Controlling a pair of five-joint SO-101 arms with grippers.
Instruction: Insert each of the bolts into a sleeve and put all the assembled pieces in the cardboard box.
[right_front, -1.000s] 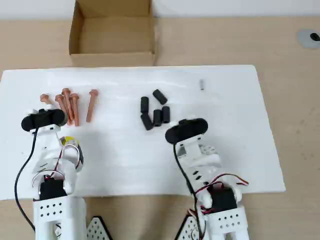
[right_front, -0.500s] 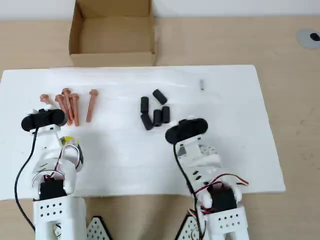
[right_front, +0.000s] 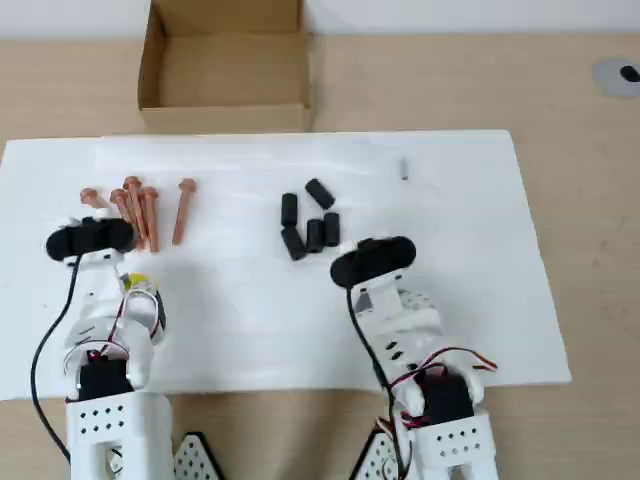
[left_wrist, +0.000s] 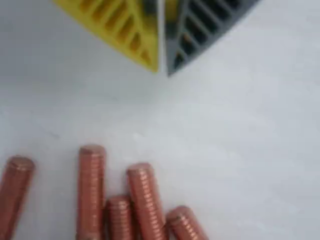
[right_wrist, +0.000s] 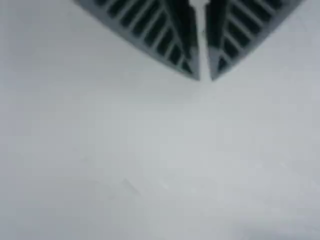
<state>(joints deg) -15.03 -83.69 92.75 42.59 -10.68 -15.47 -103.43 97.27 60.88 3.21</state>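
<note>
Plainly, ribbed wedge-shaped left fingers and right fingers are closed, holding nothing.

The wooden table bears a white sheet and the cardboard box.

Five copper bolts are lying in the left part of the high view, and their five threaded ends are showing in the left wrist view. Five black sleeves are sitting in a loose cluster near the middle. One cardboard box is standing at the upper left. One small grey piece is lying right of centre, and two arms are standing along the lower edge.
</note>
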